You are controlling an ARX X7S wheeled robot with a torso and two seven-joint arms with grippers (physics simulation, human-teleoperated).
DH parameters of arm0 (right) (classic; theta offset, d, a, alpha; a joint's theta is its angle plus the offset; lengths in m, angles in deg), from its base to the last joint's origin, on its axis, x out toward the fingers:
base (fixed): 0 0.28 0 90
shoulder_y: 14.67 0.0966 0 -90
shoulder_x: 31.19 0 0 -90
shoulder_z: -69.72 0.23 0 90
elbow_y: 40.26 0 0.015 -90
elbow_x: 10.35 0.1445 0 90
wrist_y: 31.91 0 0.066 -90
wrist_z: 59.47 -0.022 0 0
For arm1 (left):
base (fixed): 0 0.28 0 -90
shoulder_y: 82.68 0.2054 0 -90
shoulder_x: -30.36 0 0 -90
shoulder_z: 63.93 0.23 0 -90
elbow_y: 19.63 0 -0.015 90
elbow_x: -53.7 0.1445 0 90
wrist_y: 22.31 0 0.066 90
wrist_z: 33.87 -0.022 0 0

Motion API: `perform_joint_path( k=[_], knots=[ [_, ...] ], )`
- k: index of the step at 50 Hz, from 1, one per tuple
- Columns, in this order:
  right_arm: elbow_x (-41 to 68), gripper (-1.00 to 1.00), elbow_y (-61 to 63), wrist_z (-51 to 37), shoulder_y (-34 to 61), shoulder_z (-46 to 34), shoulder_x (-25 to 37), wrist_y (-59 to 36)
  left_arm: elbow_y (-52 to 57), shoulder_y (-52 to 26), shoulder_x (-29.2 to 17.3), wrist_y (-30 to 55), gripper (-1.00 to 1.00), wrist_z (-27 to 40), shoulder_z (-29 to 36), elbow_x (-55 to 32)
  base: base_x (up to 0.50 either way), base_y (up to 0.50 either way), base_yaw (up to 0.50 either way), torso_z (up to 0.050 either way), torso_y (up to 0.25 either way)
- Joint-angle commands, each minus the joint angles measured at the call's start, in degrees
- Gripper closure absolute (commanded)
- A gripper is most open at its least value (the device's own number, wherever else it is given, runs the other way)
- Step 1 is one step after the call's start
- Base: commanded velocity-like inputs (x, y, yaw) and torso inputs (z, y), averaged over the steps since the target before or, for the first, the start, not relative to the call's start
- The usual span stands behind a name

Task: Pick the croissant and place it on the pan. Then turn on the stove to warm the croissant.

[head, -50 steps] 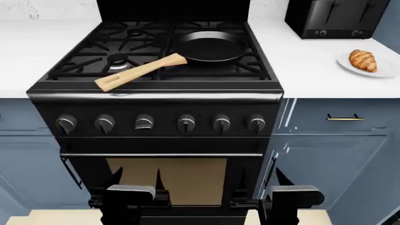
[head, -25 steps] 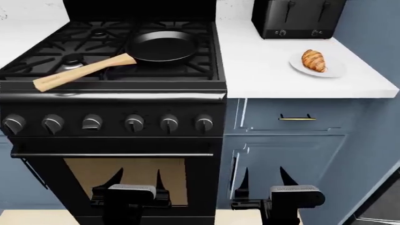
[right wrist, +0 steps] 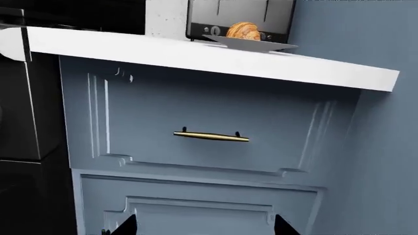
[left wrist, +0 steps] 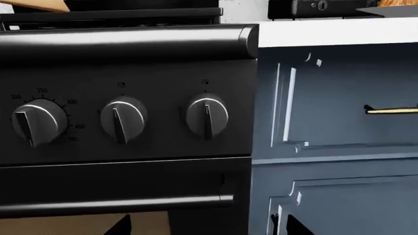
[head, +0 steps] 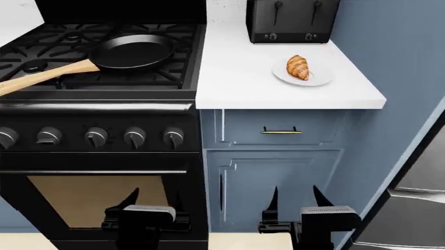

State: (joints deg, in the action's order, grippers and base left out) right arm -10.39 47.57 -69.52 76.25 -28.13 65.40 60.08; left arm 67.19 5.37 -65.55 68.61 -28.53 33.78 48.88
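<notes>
Finding the croissant (head: 297, 67) lying on a white plate (head: 318, 79) on the bench (head: 236, 78), right of the stove (head: 97, 112) and just in front of a toaster (head: 292, 21). Also showing in the right wrist view, as a golden hump above the bench edge. Finding the pan (head: 132, 52) sitting empty on the grates near the stove's right side, handle pointing toward the left front, well apart from the plate.

Judging the croissant as light, soft and flaky: likely crushing or shedding under a hard squeeze, and possibly sliding on the smooth plate if nudged from one side. Favouring a hold across the thick middle, pads on the two long flanks, closing gently, coming from above so as not to be catching the plate rim. Avoiding the thin tips, probably breaking off.

Seeing the left end effector (head: 153, 200) hanging low in front of the oven window, fingers spread wide, gripping nothing and touching nothing. Seeing the right end effector (head: 295, 200) hanging equally low before the blue cabinet door below the bench, fingers likewise wide apart and empty; being the nearer one to the plate, looking the natural choice for the pick. Needing a long lift up over the bench edge first. Leaving the knobs (head: 134, 137) along the stove front for later, with nothing touching them now.
</notes>
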Motion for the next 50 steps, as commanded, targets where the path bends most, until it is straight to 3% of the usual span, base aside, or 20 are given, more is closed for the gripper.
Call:
perform_joint_path(
  k=[1, 11, 15, 23, 26, 29, 32, 34, 36, 40, 42, 45, 50],
  knots=[
    [0.6, -1.00, -0.2, -0.3, 0.1, -1.1, 0.4, 0.6, 0.0, -0.4, -0.8, 1.3, -1.00, 0.4, 0.9, -0.6, 0.00, 0.00, 0.00, 0.000, 0.000],
    [1.5, -1.00, -1.3, -0.5, 0.8, -1.6, 0.7, 0.5, -0.6, -1.3, -1.1, 3.1, -1.00, 1.9, 1.2, -0.5, 0.00, 0.00, 0.00, 0.040, 0.000],
    [3.4, -1.00, 1.4, -0.6, 2.3, -1.0, 0.4, -4.6, 6.0, -2.1, -1.1, 10.2, -1.00, 4.9, -1.2, -2.1, 0.00, 0.00, 0.00, 0.050, 0.000],
    [7.9, -1.00, 22.6, 1.3, 6.4, 1.3, 3.7, -25.1, 18.6, -10.4, -3.4, 30.4, -1.00, 6.3, -2.5, -5.6, 0.00, 0.00, 0.00, 0.050, 0.000],
    [9.6, -1.00, 29.5, 2.2, 9.2, 1.6, 5.8, -33.8, 24.2, -15.1, -5.7, 42.8, -1.00, 4.2, -1.9, -8.9, 0.00, 0.00, 0.00, 0.050, 0.000],
    [20.2, -1.00, 47.1, 2.5, 22.4, 6.6, 7.2, -59.6, 31.2, -26.5, -9.5, 61.7, -1.00, -2.3, -2.4, -17.8, 0.00, 0.00, 0.00, 0.050, -0.008],
    [24.4, -1.00, 51.5, 2.4, 32.0, 9.3, 7.1, -85.0, 33.0, -32.9, -10.8, 67.2, -1.00, -6.2, -3.4, -22.3, 0.00, 0.00, 0.00, 0.050, -0.003],
    [25.6, -1.00, 52.9, 2.2, 36.7, 10.4, 7.4, -91.3, 32.2, -35.9, -11.0, 68.6, -1.00, -7.5, -4.1, -23.7, 0.00, 0.00, 0.00, 0.050, 0.000],
    [35.6, -1.00, 51.2, -4.8, 39.9, 10.9, 11.3, -92.0, 30.8, -38.1, -11.3, 68.5, -1.00, -8.9, -4.1, -24.4, 0.00, 0.00, 0.00, 0.050, 0.000],
    [69.0, -1.00, 45.3, -30.4, 47.7, 12.1, 20.9, -91.9, 29.7, -40.6, -13.0, 66.4, -1.00, -12.2, -3.0, -25.0, 0.00, 0.00, 0.00, 0.050, 0.000],
    [80.5, -1.00, 42.1, -39.3, 51.1, 10.7, 24.4, -91.7, 29.4, -41.3, -13.6, 65.4, -1.00, -13.3, -2.9, -25.2, 0.00, 0.00, 0.00, 0.050, 0.000],
    [91.8, -1.00, 38.3, -48.1, 53.9, 8.3, 27.8, -90.9, 29.3, -42.3, -13.8, 66.5, -1.00, -13.7, -3.6, -26.2, 0.00, 0.00, 0.00, 0.050, 0.000],
    [98.6, -1.00, 34.9, -54.2, 53.4, 5.7, 30.2, -88.4, 28.3, -43.4, -13.2, 72.8, -1.00, -11.8, -5.2, -27.7, 0.00, 0.00, 0.00, 0.050, 0.000]
  ],
)
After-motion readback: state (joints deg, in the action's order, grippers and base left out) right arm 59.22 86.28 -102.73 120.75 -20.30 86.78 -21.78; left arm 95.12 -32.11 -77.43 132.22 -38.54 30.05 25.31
